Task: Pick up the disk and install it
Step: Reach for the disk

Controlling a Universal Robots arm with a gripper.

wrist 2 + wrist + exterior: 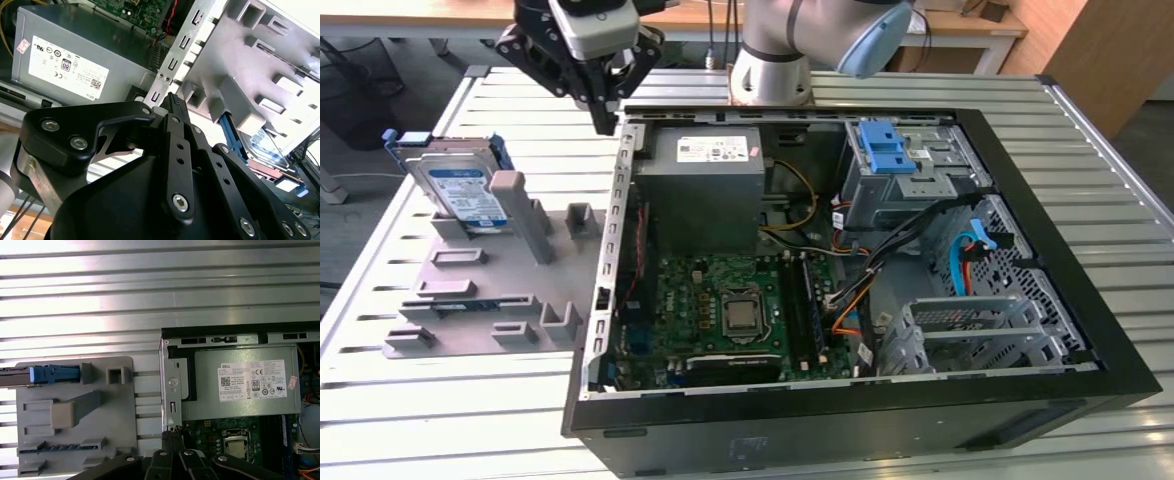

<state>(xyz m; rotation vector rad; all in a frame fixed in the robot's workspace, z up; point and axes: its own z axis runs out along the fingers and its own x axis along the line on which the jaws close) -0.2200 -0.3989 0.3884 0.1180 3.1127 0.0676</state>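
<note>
hovers over the computer case's [827, 420] wall, claw [603, 120] pinched narrow and empty. leaves the disk [464, 192] upright in the grey fixture [480, 290] beside that case, presumably so its edges are free to grasp.

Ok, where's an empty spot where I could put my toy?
The bare slatted metal table nearer the camera than the grey plastic fixture tray is free; so is the strip on the exterior view's right of the open black computer case. Inside the case is crowded with coloured cables and a green circuit board.
</note>
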